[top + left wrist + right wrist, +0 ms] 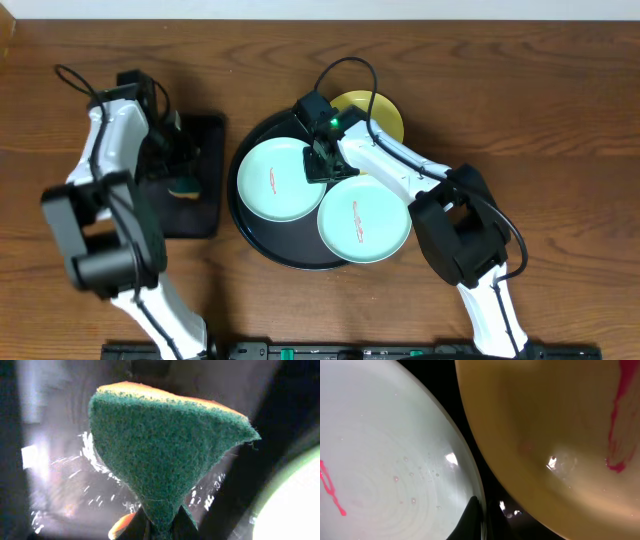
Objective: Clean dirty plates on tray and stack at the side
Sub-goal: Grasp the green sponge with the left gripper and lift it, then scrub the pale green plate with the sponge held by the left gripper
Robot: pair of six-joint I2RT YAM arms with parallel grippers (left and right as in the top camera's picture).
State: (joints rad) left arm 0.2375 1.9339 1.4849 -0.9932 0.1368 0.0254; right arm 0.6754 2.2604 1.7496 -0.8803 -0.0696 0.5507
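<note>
The round black tray [262, 240] holds two mint plates, left [275, 180] and right [363, 220], each with a red smear. A yellow plate [378, 112] lies at the tray's back right rim. My right gripper [320, 162] is at the left mint plate's right edge. In the right wrist view its fingers [479, 521] pinch that plate's rim [385, 450], with the smeared yellow plate [555, 425] beside it. My left gripper [180, 172] is shut on a green sponge [165, 450] over the rectangular tray.
A small rectangular black tray [205, 215] lies left of the round tray, under my left gripper. Its wet glossy surface [65, 485] shows in the left wrist view, with a mint plate's edge [295, 505] at the lower right. The wooden table [520, 110] surrounds both trays.
</note>
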